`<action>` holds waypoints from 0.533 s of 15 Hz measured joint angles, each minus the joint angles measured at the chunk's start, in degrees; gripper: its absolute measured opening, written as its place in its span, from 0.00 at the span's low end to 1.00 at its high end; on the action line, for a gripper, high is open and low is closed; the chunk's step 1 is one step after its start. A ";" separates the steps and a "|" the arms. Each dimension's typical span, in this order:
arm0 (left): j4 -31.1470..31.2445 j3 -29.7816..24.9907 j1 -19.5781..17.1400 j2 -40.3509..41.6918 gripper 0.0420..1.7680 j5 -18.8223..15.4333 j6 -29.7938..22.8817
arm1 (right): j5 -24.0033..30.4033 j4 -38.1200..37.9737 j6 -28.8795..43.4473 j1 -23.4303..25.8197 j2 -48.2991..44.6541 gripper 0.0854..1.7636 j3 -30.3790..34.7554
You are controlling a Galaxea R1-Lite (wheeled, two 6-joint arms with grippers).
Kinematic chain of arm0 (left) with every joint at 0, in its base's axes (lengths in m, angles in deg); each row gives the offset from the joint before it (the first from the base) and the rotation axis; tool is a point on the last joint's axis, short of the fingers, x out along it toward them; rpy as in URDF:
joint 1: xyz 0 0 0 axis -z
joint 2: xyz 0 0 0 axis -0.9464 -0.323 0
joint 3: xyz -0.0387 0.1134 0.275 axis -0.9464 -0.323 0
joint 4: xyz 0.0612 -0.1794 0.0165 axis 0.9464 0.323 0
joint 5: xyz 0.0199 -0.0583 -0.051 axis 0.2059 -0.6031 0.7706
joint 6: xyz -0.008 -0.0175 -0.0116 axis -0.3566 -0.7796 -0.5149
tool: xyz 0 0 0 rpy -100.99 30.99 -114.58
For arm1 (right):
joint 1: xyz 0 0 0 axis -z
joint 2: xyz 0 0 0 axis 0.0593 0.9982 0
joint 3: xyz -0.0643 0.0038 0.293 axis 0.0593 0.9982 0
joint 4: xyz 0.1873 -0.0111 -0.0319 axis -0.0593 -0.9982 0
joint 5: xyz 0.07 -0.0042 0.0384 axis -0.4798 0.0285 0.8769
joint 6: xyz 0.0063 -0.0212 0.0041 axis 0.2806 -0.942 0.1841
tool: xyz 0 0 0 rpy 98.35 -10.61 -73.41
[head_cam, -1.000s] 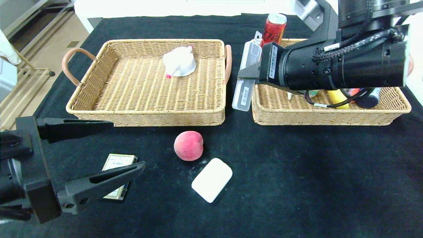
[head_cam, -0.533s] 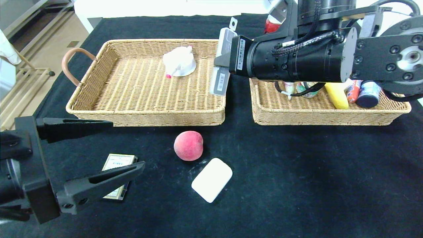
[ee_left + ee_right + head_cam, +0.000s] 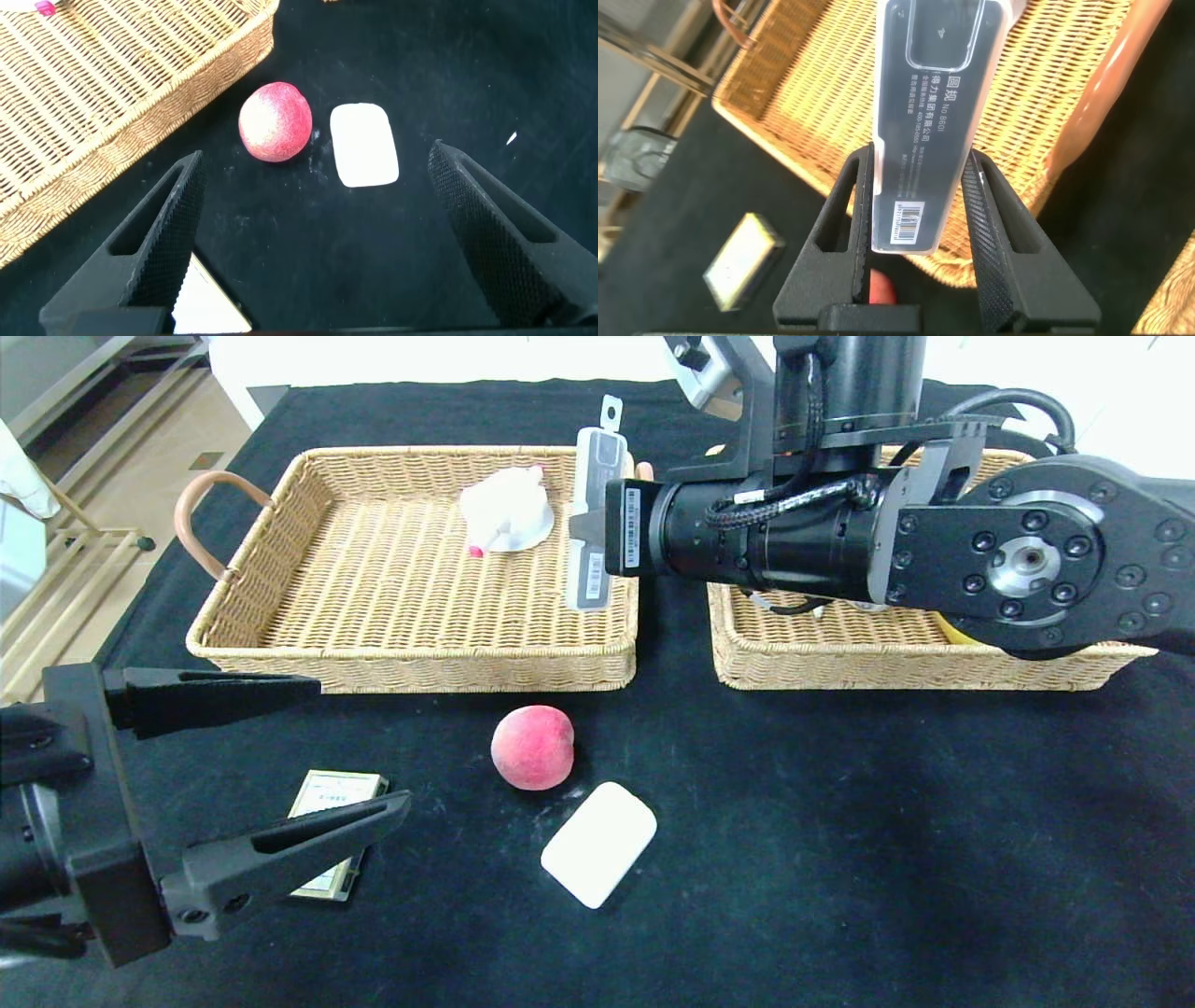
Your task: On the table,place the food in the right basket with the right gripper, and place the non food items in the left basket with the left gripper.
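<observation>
My right gripper (image 3: 590, 534) is shut on a clear plastic case (image 3: 594, 518) with a barcode label and holds it upright above the right edge of the left basket (image 3: 411, 663). In the right wrist view the case (image 3: 934, 93) sits clamped between the fingers of that gripper (image 3: 920, 159). A red peach (image 3: 532, 747) and a white rounded block (image 3: 599, 843) lie on the black table in front of the baskets. My left gripper (image 3: 362, 744) is open and empty at the near left, over a small card box (image 3: 336, 791). The peach (image 3: 276, 121) and the block (image 3: 364, 143) lie ahead of it (image 3: 316, 159).
A white object with a pink tip (image 3: 506, 509) lies in the left basket. The right basket (image 3: 896, 667) is mostly hidden by my right arm. The left basket's brown handle (image 3: 1102, 103) is beside the case. The table edge runs along the back.
My right arm has swung left with the case, from beside the right basket to over the left basket's right edge. The left arm has not moved.
</observation>
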 joint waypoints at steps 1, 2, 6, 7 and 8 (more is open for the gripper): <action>-0.02 0.00 0.00 0.00 0.97 -0.05 0.00 | 0.00 0.26 -0.88 0.00 0.40 0.36 0.00; -0.02 0.00 0.00 0.00 0.97 -0.05 0.00 | 0.00 0.85 -2.29 -0.01 0.88 0.36 0.00; -0.04 -0.09 0.00 -0.05 0.97 -0.11 0.01 | -0.74 3.33 -7.03 0.29 2.43 0.36 0.00; -0.04 -0.09 0.00 -0.05 0.97 -0.11 0.01 | -1.13 3.91 -8.07 0.33 2.78 0.36 0.02; -0.04 -0.09 0.00 -0.05 0.97 -0.13 0.01 | -1.27 4.43 -8.46 0.33 3.04 0.36 0.05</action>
